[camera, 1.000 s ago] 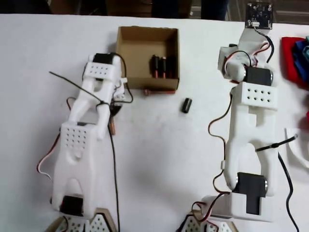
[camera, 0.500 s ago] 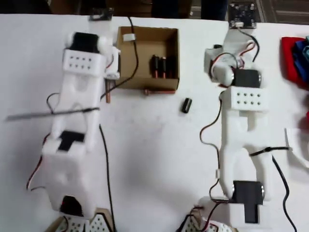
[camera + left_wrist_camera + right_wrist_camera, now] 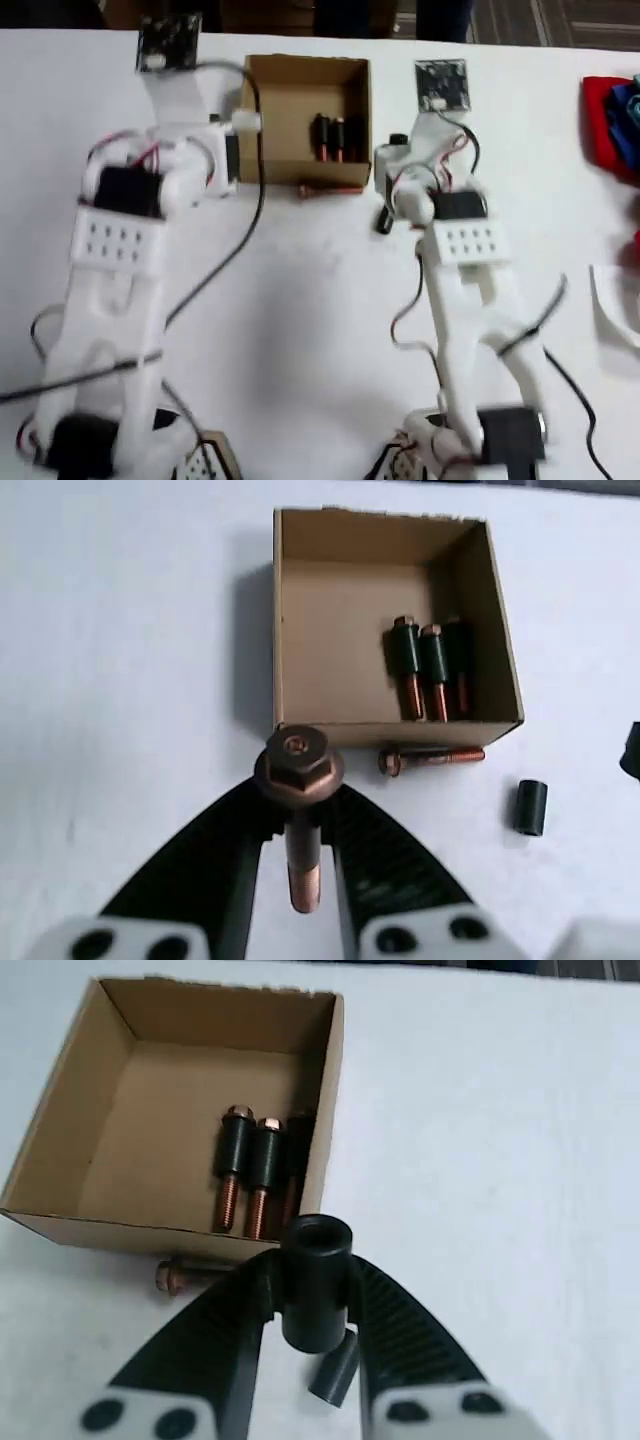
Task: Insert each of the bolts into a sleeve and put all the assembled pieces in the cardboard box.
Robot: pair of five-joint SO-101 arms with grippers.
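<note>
My left gripper (image 3: 300, 802) is shut on a copper bolt (image 3: 302, 830), head up, held above the table by the near left corner of the cardboard box (image 3: 400, 732). My right gripper (image 3: 315, 1295) is shut on a black sleeve (image 3: 316, 1280), bore up, in front of the box's (image 3: 150, 1140) right side. Three assembled pieces (image 3: 425, 665) lie in the box (image 3: 300, 170). A loose bolt (image 3: 330, 188) lies along the box's front wall. A second sleeve (image 3: 530, 807) lies on the table just under my right gripper (image 3: 392, 190). My left gripper (image 3: 228, 155) is at the box's left side.
A red cloth (image 3: 612, 110) lies at the table's right edge, with a white curved object (image 3: 610, 300) nearer the front. Both arms' cables hang loose over the white table (image 3: 320, 330).
The left arm has carried its bolt a short way to the box's left side. The right arm has swung left to the box's right front corner.
</note>
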